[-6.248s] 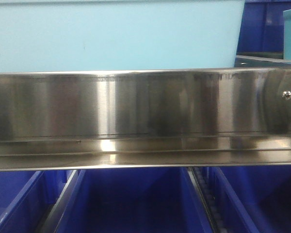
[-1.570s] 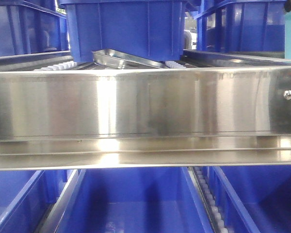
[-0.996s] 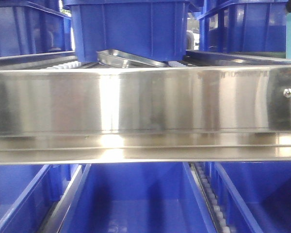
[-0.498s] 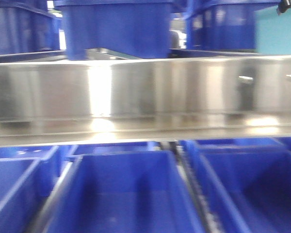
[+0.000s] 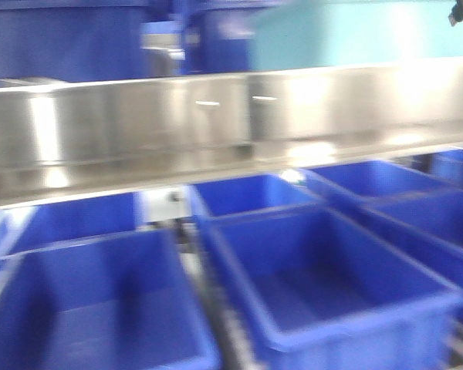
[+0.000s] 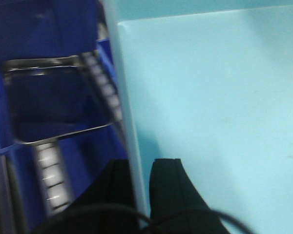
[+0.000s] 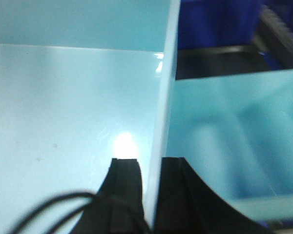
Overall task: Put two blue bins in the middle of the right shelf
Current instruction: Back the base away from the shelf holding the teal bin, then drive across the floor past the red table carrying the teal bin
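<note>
Both grippers hold a light blue bin. In the left wrist view my left gripper [image 6: 141, 163] is shut on the bin's thin side wall [image 6: 129, 122], and the bin's pale inside [image 6: 215, 97] lies to the right. In the right wrist view my right gripper [image 7: 150, 161] is shut on the opposite wall [image 7: 165, 92], with the bin floor [image 7: 63, 102] to the left. Beyond that wall a second light blue bin [image 7: 234, 131] shows its inside. In the blurred front view the light blue bin [image 5: 355, 31] sits at top right, above the steel rail.
A steel shelf rail [image 5: 139, 131] crosses the front view, tilted. Under it stand several open dark blue bins [image 5: 324, 270] [image 5: 85, 308] with roller tracks between them. More dark blue bins [image 5: 62, 38] stand above the rail. Left of the held bin are a steel tray [image 6: 58, 102] and white rollers [image 6: 51, 170].
The front view has swung: the steel rail now sits higher and tilted, and more of the dark blue bins below shows. The light blue bin now fills the top right. The image is motion-blurred.
</note>
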Robot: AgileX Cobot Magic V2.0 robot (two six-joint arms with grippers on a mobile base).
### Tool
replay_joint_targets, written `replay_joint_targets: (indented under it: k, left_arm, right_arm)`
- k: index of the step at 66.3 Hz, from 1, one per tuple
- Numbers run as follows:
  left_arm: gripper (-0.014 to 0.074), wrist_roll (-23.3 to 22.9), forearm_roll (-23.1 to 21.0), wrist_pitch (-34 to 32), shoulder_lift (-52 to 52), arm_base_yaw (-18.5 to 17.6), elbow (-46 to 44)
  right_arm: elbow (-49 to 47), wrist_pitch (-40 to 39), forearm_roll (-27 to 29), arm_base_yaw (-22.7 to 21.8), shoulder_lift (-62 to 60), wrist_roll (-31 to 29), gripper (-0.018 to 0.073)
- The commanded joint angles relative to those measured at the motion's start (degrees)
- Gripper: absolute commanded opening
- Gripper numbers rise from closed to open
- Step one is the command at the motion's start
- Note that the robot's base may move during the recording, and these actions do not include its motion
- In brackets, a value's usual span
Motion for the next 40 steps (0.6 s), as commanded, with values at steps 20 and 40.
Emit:
replay_joint_targets:
  k: [20, 40]
  left_arm:
    - [-0.0111, 0.5, -3.4, -2.4, -0.8, -0.3, -0.8]
    - [-0.0111, 0.5, -3.4, -2.4, -0.8, -0.3, -0.8]
  right_arm:
    - [-0.7, -4.2, 1.4, 0.2, -0.7, -0.8, -0.0151]
    - [-0.7, -4.2, 1.4, 0.2, -0.7, -0.8, -0.0151]
